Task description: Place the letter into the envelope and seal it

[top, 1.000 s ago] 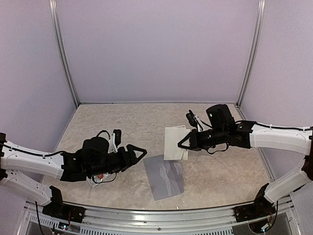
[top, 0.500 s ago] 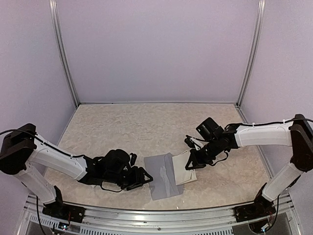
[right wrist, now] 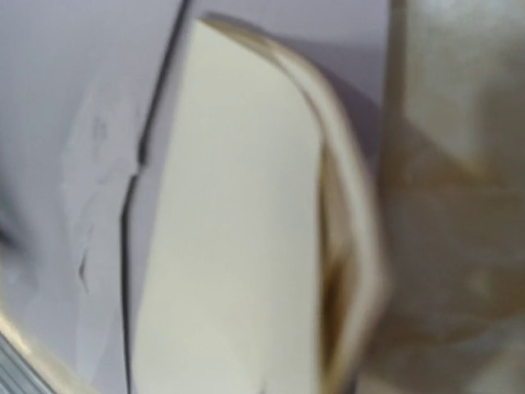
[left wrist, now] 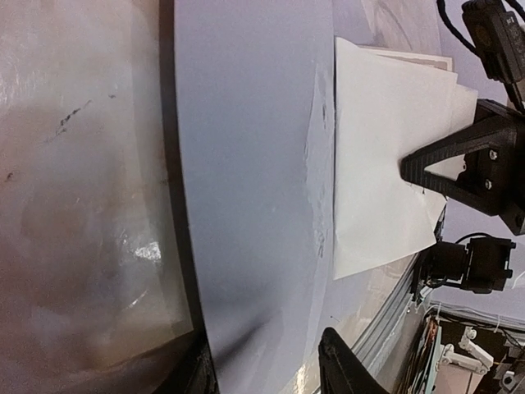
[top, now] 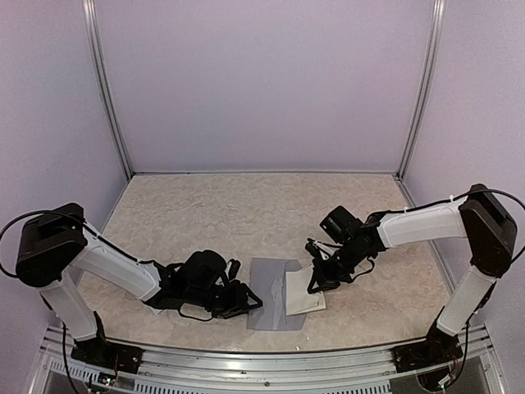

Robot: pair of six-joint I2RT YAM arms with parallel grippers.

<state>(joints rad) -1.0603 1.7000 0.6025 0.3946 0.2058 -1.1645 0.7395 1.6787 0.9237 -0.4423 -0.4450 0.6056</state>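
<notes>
"Where is the envelope [top: 271, 294]?"

"It lies flat on the table [top: 205, 213], close to the near edge. It is in the middle, between the two arms. It is grey."

"And the letter [top: 302, 289]?"

"That is the cream paper. Its left part lies on top of the right part of the envelope. The rest sticks out to the right, over the table. The right wrist view shows its sheets bent a bit at one edge."

"Who has it?"

"The right gripper [top: 312, 283]. Its tips come together on the right side of the letter and pinch it."

"What about the left gripper [top: 248, 305]?"

"It is low down at the left side of the envelope. Its fingers [left wrist: 340, 365] are spread apart. The near left end of the envelope sits between them. They squeeze nothing."

"What changed?"

"One second ago the letter was held farther back, past the far edge of the envelope. Half a second ago it only covered the right edge. Now it is nearer and more to the left. The left gripper was much higher than the envelope one second ago. Now it is right at it. The envelope has turned a little too, and it lies more square to the near edge."
</notes>
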